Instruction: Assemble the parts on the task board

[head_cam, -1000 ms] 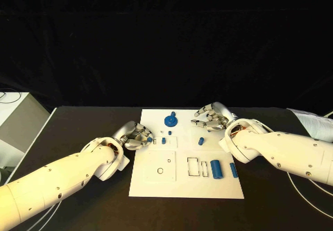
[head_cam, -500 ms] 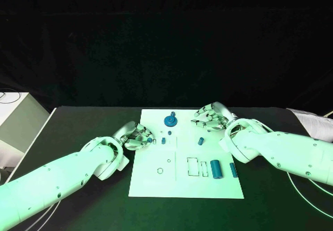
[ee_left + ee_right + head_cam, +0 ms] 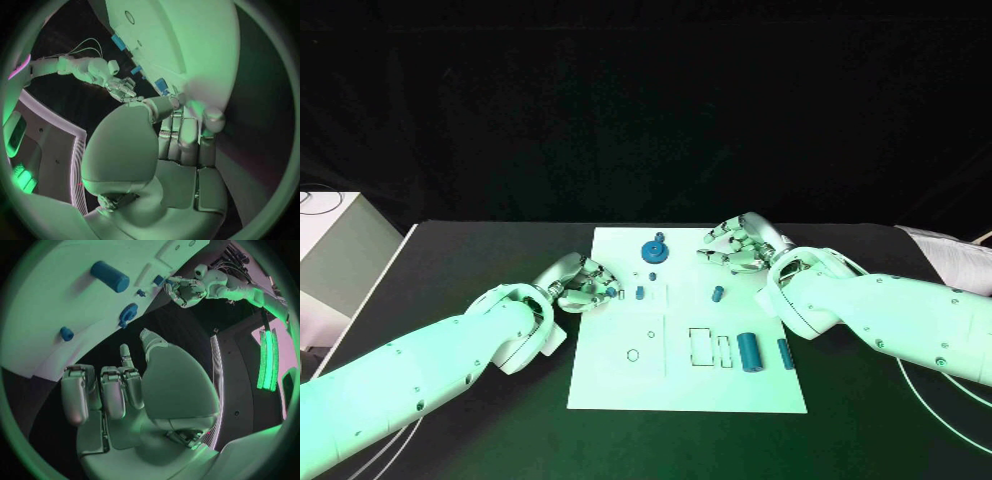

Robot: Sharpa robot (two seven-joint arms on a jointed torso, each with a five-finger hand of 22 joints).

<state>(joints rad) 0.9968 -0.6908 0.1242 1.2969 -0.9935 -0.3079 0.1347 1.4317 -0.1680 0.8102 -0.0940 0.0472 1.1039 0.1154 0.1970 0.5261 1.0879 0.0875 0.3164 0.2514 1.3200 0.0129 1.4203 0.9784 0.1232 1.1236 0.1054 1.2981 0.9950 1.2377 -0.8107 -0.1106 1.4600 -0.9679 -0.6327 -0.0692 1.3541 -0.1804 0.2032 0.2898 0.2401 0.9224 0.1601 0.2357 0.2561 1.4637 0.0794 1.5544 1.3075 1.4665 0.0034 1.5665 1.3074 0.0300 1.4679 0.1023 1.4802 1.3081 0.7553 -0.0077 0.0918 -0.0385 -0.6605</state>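
The white task board [image 3: 678, 385] lies in the middle of the black table. On it are a blue round knob [image 3: 655, 250], a small blue peg [image 3: 640, 293], a short blue piece [image 3: 717, 294], a blue cylinder [image 3: 751, 351] and a blue bar [image 3: 785, 353]. My left hand [image 3: 578, 281] sits at the board's left edge and is opening, with a small blue part [image 3: 607, 291] at its fingertips; the left wrist view shows the same part [image 3: 161, 85]. By the board's far right corner, my right hand [image 3: 744, 243] has its fingers [image 3: 115, 390] curled in on nothing.
The board has two rectangular slots [image 3: 710, 347] and a round hole [image 3: 633, 354] in its near half. A pale box [image 3: 336, 250] stands off the table's left side. Cables [image 3: 952, 262] lie at the right edge.
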